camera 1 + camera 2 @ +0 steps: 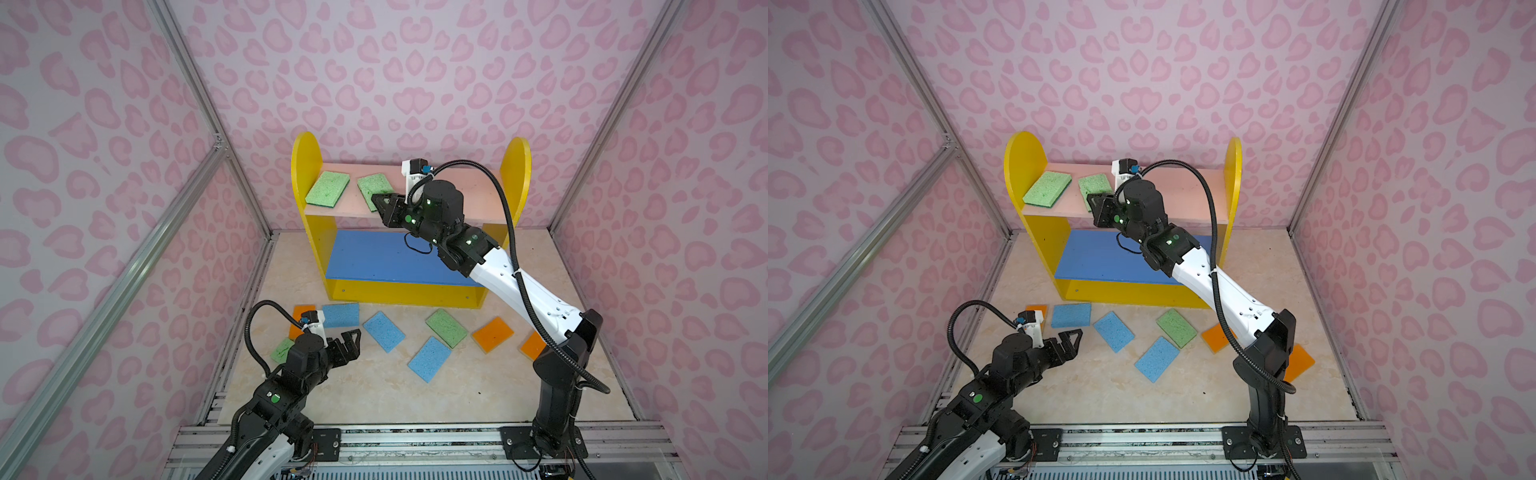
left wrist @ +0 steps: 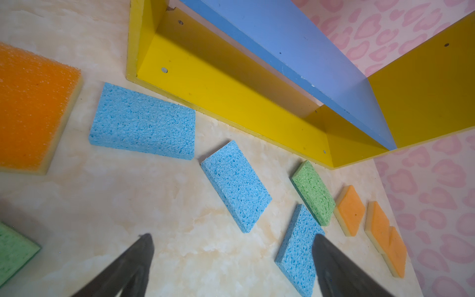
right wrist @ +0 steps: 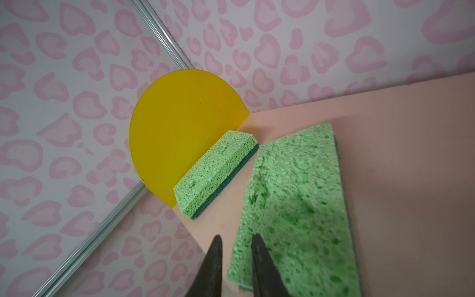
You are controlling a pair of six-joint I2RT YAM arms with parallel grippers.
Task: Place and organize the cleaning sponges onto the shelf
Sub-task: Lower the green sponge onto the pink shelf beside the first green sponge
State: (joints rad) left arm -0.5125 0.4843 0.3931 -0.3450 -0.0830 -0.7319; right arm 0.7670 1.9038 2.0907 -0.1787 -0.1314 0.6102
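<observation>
Two green sponges are up on the shelf [image 1: 305, 166]. Both lie on the pink board [image 1: 469, 199], in the upper middle in both top views. The corner sponge [image 1: 327, 188] lies flat beside the yellow side. The crooked sponge [image 1: 374, 187] lies just beside it, with its near end right at the front edge of the board.

The right gripper [image 3: 236, 239] is at that near end. Its jaws are close together with a small gap, and the edge of the crooked sponge shows in the gap. I cannot tell if they pinch it or only sit over it.

The left gripper [image 1: 351, 338] hangs low over the table [image 1: 374, 399] at the lower left, jaws wide apart and holding nothing. The other sponges lie on the table in front of the shelf. There are three blue sponges [image 1: 383, 331], more green ones and orange ones.

Here is what could go wrong. If the right jaws catch the soft sponge as the arm pulls away, it could slide off the front edge and drop. A push sideways could bump the corner sponge and knock it crooked. The right arm's black cable [image 1: 417, 245] hangs near the pink board [image 1: 365, 257] and could snag there.
</observation>
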